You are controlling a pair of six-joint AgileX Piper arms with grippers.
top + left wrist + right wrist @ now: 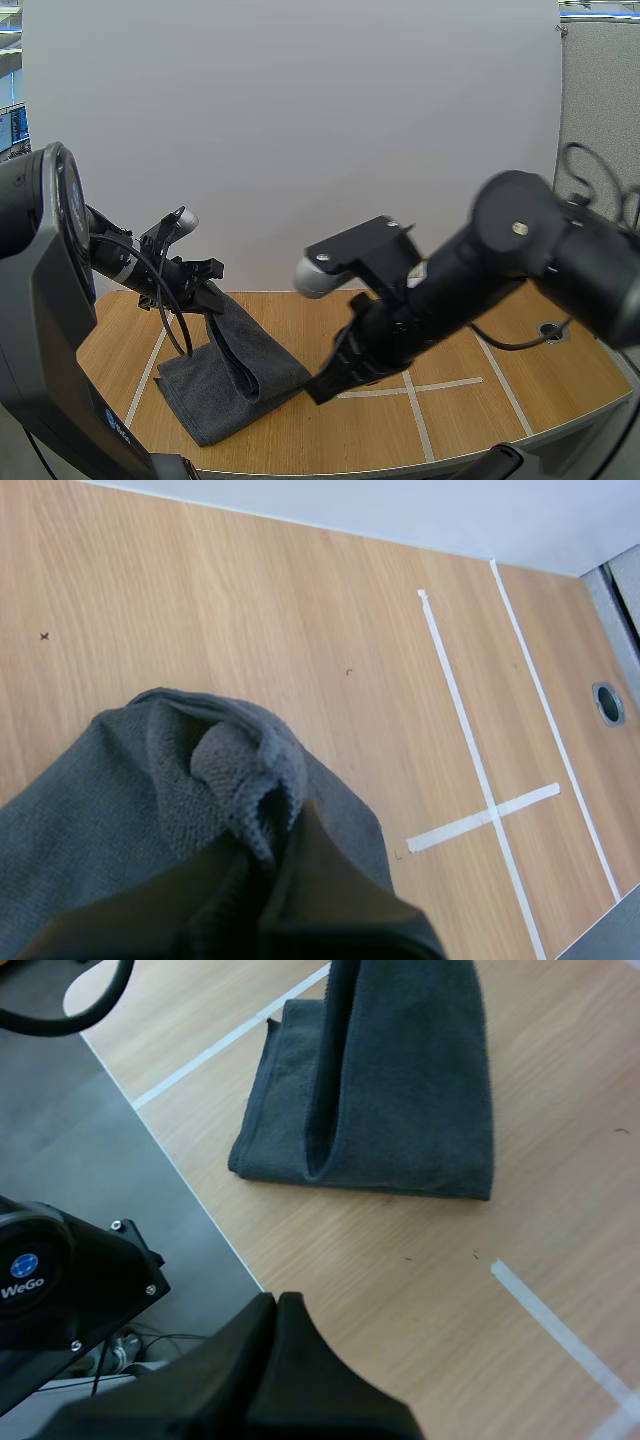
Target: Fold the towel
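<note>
The left jaws pinch a bunched edge of the towel point(235, 375), whose rest hangs below them onto the tabletop point(300, 440), while the right jaws, closed on nothing, hover just beside it; should that thin pinch slip, the lifted layer may drop askew.

Right gripper point(278, 1302) fingers pressed together above wooden table point(400, 1260); dark grey towel point(400, 1090) beyond, part lifted upward.

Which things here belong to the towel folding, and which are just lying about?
Job: dark grey cloth towel; left gripper pinching its raised edge; right gripper, shut and empty, beside it.
Not part of it: white tape cross and round grommet hole on the light wooden table.
</note>
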